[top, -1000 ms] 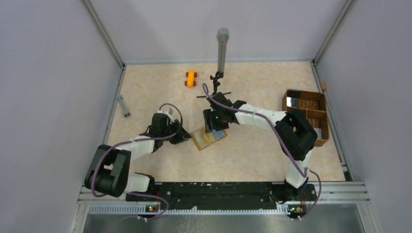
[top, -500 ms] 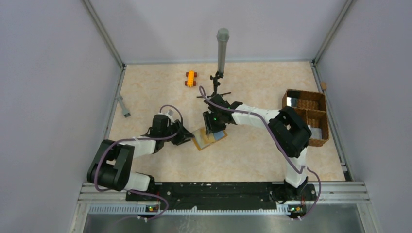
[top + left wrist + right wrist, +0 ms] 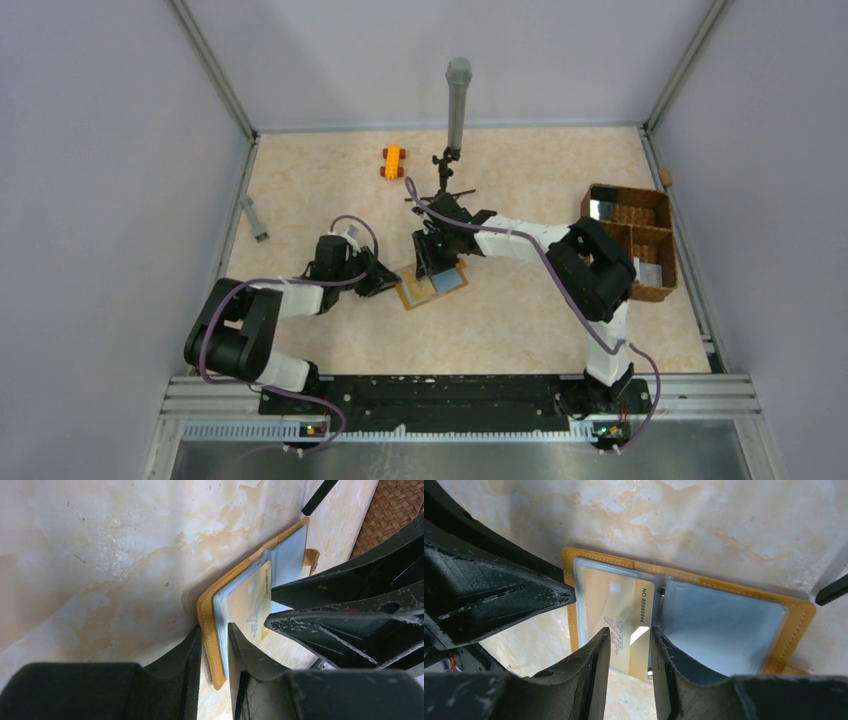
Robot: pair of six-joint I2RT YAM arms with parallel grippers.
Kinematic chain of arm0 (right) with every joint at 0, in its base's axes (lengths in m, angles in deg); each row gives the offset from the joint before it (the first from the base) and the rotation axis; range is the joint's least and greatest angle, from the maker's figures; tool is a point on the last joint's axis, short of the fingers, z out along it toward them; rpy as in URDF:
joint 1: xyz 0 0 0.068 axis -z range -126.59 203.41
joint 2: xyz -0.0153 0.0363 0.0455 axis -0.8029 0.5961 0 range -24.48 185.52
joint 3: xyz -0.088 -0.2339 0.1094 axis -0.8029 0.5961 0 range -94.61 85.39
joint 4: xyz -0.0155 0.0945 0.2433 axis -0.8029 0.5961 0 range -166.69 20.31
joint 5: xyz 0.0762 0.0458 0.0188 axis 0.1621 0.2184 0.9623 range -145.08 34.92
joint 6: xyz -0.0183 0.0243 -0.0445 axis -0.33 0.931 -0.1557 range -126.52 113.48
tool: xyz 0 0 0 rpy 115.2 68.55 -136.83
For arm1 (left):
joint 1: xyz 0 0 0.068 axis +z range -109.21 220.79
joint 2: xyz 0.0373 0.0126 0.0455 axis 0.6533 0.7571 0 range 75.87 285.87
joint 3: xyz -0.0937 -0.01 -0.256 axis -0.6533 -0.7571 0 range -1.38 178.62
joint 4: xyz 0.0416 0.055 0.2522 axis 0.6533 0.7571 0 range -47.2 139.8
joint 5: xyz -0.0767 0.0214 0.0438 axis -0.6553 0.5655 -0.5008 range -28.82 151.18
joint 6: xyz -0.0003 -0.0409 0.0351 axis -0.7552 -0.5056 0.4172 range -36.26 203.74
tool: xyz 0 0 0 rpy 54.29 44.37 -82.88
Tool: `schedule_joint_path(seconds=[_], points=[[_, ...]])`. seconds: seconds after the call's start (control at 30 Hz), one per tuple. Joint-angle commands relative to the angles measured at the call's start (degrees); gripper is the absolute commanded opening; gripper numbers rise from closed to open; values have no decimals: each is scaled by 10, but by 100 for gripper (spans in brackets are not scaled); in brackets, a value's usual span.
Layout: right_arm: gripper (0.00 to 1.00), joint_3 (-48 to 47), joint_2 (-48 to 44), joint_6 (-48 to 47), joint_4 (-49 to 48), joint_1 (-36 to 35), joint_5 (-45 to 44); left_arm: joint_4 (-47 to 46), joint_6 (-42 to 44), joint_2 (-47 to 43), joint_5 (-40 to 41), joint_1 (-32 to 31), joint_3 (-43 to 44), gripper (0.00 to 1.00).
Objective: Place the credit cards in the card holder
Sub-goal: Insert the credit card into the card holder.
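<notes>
Partway done: card holder (image 3: 684,605) lying open mid-surface, left tool (image 3: 215,645) pinching its edge, right tool (image 3: 629,645) closing on a gold VIP card (image 3: 624,615) half slid into a clear sleeve; final seating pending, other cards unseen.

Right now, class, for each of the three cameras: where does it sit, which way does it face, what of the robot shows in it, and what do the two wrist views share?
Top external: fixed above and behind the bases, looking down on the table; both arms show whole.
Left wrist: on the left arm, low, looking along the tabletop; its own fingers straddle the open card holder's edge.
Right wrist: looks down; its fingers flank a gold card in the holder's clear sleeve.
Shared: the card holder, the card and the other arm's fingers.
</notes>
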State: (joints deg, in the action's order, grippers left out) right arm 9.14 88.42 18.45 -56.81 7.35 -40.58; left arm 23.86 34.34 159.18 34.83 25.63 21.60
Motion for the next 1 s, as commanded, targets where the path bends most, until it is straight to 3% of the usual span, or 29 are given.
schedule_joint_path(seconds=[0.0, 0.27, 0.47, 0.77, 0.87, 0.97], points=[[33, -13, 3, -6, -36, -2, 49, -16, 3, 10, 2, -3, 4, 26], [31, -13, 8, 34, -31, -2, 79, -18, -6, 4, 5, -3, 5, 26], [31, -7, 13, 125, -41, -2, 65, -32, -26, -3, 4, -3, 0, 26], [32, 37, 5, 235, -126, -10, 42, -38, -49, -38, 14, -2, -16, 27], [38, 39, -23, 220, -107, -12, 17, 2, -30, -54, 34, -2, -9, 33], [45, 32, -61, 185, -67, -12, -20, 51, 1, -73, 65, 1, 3, 44]])
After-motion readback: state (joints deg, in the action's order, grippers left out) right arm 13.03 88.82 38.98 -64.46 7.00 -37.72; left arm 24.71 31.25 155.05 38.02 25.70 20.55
